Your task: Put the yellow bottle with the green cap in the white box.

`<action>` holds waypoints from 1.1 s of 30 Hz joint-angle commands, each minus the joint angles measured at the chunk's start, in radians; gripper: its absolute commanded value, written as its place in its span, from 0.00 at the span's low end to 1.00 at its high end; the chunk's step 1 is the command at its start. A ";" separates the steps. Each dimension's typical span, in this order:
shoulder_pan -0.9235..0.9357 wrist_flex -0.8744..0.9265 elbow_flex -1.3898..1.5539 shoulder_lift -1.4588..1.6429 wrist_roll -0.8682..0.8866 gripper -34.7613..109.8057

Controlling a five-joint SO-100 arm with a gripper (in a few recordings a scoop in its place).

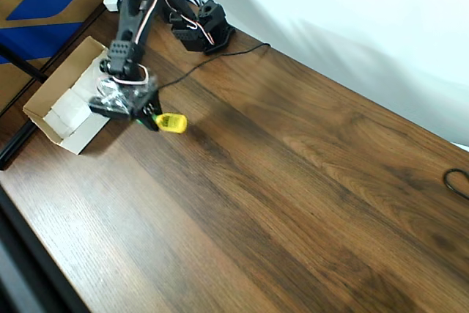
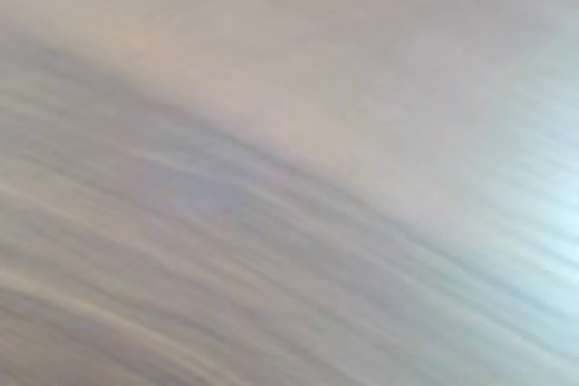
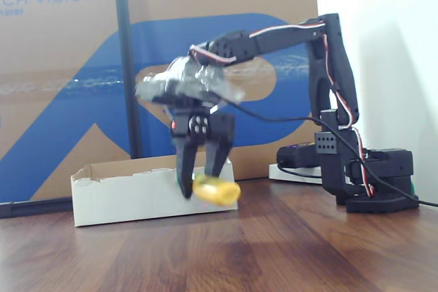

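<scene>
Upper left of the overhead view: white box [image 1: 62,104] on the table [image 1: 293,203], gripper [image 1: 146,116] just right of it with the bottle [image 1: 171,122] at its tips. Centre of the fixed view: bottle [image 3: 215,190] before the box [image 3: 130,193], off the table [image 3: 274,258].

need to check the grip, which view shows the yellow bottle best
The fixed view: the yellow bottle hangs sideways between the fingers, clear of the table, in front of the white box. The overhead view shows it small, beside the box. The wrist view is pure blur.
</scene>
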 commanded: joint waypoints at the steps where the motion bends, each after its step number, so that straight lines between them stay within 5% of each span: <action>1: 0.034 0.009 0.014 0.164 -0.002 0.24; 22: 0.502 -0.011 -0.041 0.371 0.150 0.24; 33: 0.640 -0.094 -0.290 0.071 0.133 0.24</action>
